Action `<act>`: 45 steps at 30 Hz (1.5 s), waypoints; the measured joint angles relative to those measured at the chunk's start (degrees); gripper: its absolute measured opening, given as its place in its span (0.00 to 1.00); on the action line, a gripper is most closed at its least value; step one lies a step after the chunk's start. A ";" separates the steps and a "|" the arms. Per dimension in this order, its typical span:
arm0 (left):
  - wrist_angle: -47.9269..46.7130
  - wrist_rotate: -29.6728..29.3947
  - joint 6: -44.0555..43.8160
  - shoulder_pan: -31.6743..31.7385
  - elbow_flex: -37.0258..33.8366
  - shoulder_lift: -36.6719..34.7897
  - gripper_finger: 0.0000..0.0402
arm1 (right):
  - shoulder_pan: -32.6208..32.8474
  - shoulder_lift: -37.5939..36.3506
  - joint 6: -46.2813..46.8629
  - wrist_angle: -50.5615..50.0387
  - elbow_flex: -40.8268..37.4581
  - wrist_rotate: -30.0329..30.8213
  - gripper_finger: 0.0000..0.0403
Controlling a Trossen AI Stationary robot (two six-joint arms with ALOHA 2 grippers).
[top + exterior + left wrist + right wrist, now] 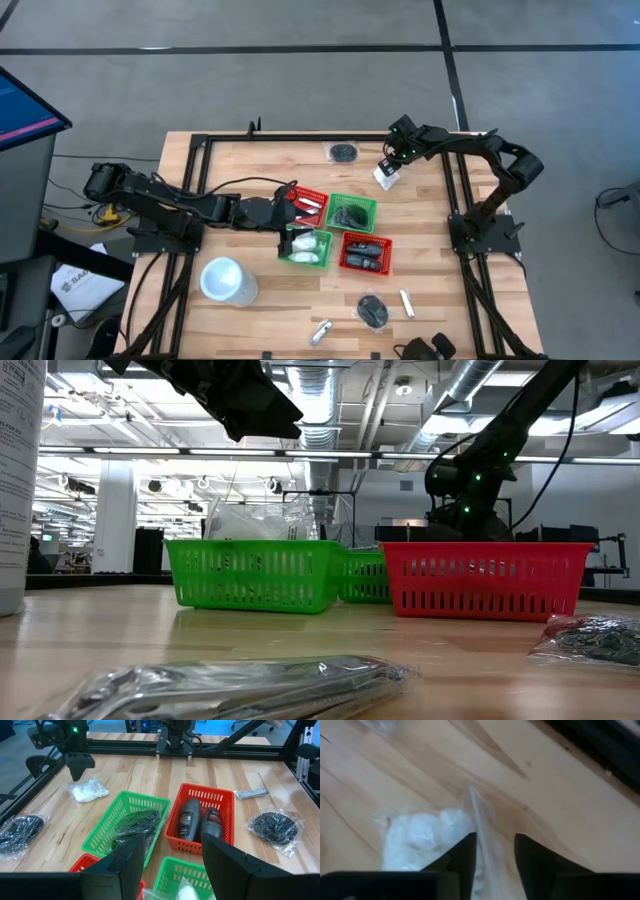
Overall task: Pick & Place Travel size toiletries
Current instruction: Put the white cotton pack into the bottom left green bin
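Right gripper (386, 168): is being held low over a white crinkly packet (387, 176) near the far right part of the table (260, 325); in the right wrist view its jaws are standing apart, with the packet's clear upper flap rising between them; nothing is seen being clamped.
Left gripper (170, 852): is being kept above the cluster of baskets at the table's middle, jaws partly open and carrying nothing.
Packet: is lying on the wood, well apart from the baskets, with white balls showing inside.
Other toiletries: a black bundle in clear wrap (343, 152) is lying at the far edge, another (373, 311) near the front edge beside a silvery tube (407, 303).
Baskets: a green basket (353, 213) with dark bundles and a red basket (366, 252) with two dark bottles are already being used.
Step in hand: judged to be a grasp of the packet.
Doing it well: the jaws should be lowered around the bulk rather than the thin flap, then closed gently so the wrap is not slipping.
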 joint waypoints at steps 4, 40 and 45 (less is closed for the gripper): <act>0.07 0.00 0.00 -0.02 0.00 0.00 0.46 | -0.13 -0.02 -0.16 1.46 0.26 -0.02 0.42; 0.20 0.02 0.00 0.00 0.00 0.00 0.46 | -0.08 0.56 0.28 0.82 0.21 -0.35 0.42; 0.18 0.02 0.00 -0.04 0.00 0.00 0.46 | 0.22 4.07 0.25 1.06 0.11 -0.34 0.43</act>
